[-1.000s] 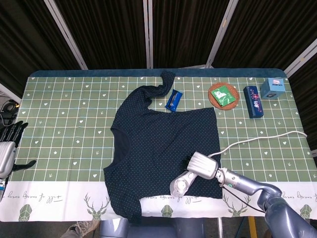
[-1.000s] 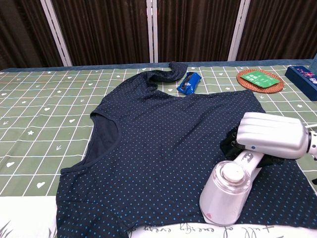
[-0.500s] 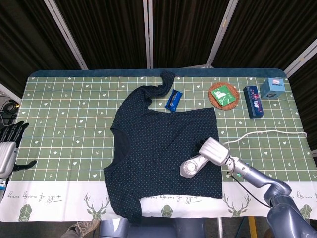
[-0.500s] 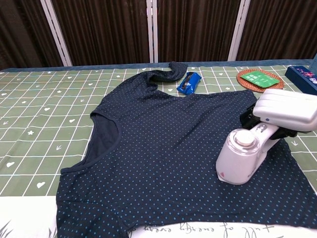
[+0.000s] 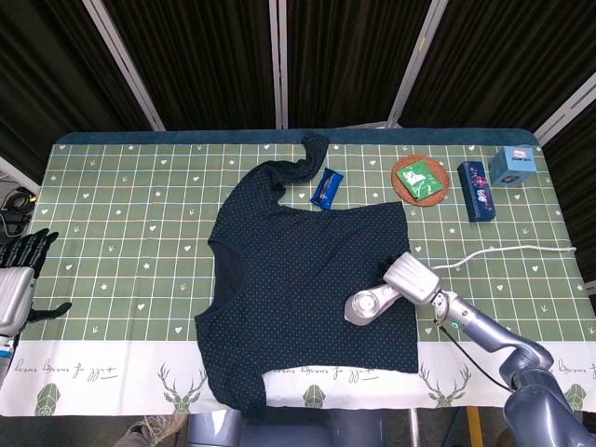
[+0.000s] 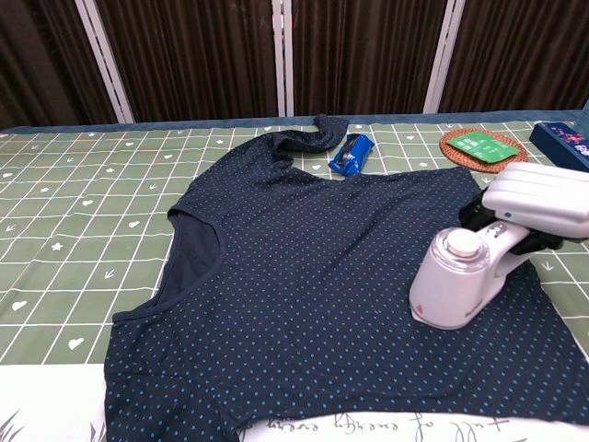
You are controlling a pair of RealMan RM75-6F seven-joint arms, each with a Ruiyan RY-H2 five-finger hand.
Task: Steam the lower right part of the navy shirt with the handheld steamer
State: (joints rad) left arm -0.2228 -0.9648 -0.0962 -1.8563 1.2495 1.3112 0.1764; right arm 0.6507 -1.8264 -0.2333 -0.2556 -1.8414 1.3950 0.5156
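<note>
The navy dotted shirt lies flat on the green checked tablecloth, with its hem toward the table's right side and one sleeve bunched at the far edge. My right hand grips the handle of the white handheld steamer. The steamer's head rests on the shirt's near right part, close to the hem. In the chest view the steamer stands on the fabric under my right hand. My left hand hangs off the table's left edge, fingers apart and holding nothing.
A blue packet lies beside the shirt's far sleeve. A round wicker coaster with a green card, a dark blue box and a light blue box sit at the far right. The steamer's white cord runs rightward.
The steamer slid from the shirt's near edge, by the white border, farther up the fabric and to the right. The cord shifted with it. My left hand stayed put.
</note>
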